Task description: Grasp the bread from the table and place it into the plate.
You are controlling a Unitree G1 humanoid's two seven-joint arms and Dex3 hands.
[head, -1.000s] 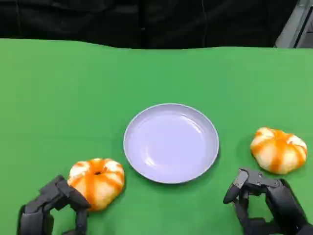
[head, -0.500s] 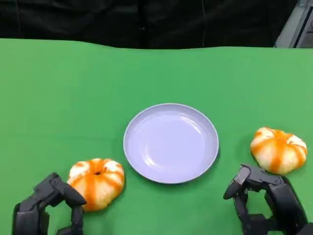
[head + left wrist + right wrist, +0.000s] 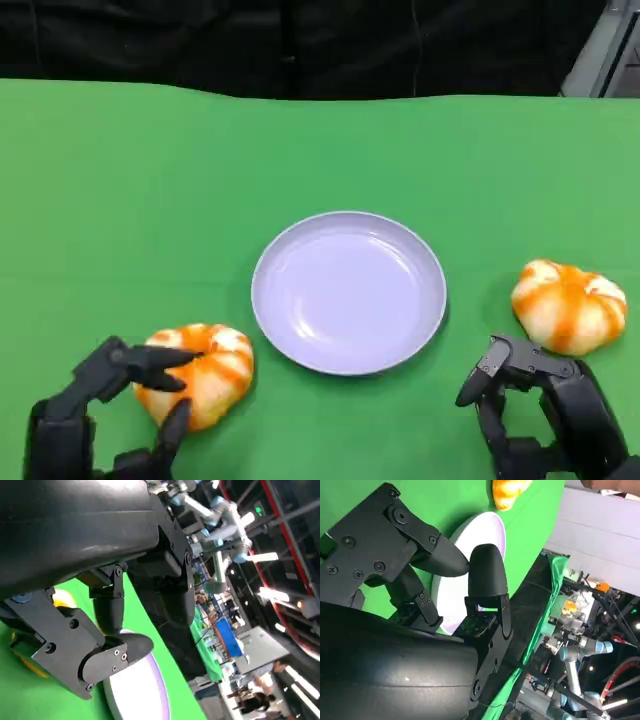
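1. We have two orange-striped bread rolls on the green table (image 3: 120,200): the left bread (image 3: 205,368) lies near the lavender plate (image 3: 300,255), off its lower left rim, and the right bread (image 3: 570,305) lies beside the plate's right side, apart from it. Neither is in the plate.
2. Our left hand (image 3: 115,415) sits at the left bread with its fingers opening above it — one fingertip lies over the top of the roll, another hangs above its near edge. We judge it open and not yet clamped.
3. Our right hand (image 3: 545,410) rests just short of the right bread, fingers closed and holding nothing.
4. To do the grasp well, we would push the left hand a little further over the roll so the fingers meet it on opposite sides, then close gently — the roll looks soft and could squash or skid on the cloth.
5. We would lift clear of the table before crossing the plate's raised rim.
6. The head view gives the whole layout; the left wrist view shows its fingers (image 3: 117,652) apart, with a sliver of yellow roll behind them, which the head view leaves less plain.
7. The right wrist view shows its closed fingers (image 3: 485,575) over the plate with a roll beyond.
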